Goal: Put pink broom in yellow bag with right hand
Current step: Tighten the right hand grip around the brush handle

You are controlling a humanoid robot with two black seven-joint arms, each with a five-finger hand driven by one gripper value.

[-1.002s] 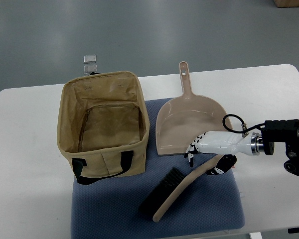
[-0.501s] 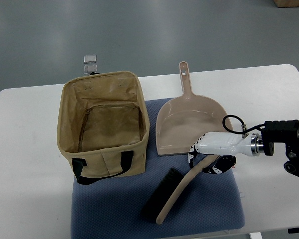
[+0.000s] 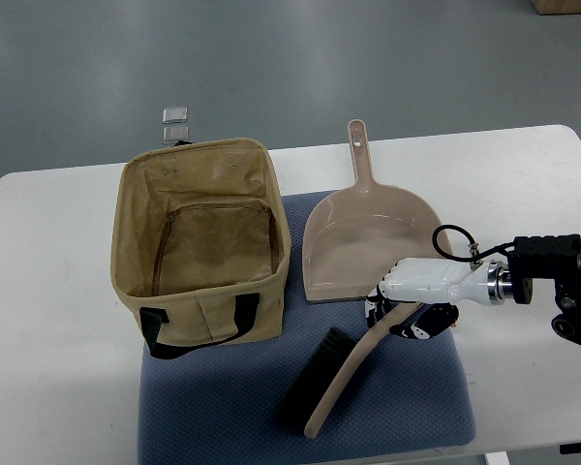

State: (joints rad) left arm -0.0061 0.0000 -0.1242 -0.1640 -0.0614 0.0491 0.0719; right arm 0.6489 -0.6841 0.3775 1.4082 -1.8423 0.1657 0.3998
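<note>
Pink curved plastic broom (image 3: 344, 373), dark bristles, lies on quilted blue mat (image 3: 407, 407). Right hand (image 3: 412, 295) fingers (image 3: 376, 308) curled round its handle. Open tan fabric bag (image 3: 198, 242) left.

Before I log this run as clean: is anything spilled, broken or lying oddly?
Nothing stands out. The bag stands upright and open, the dustpan lies flat beside it, and the right hand grips the broom handle on the blue mat.
</note>
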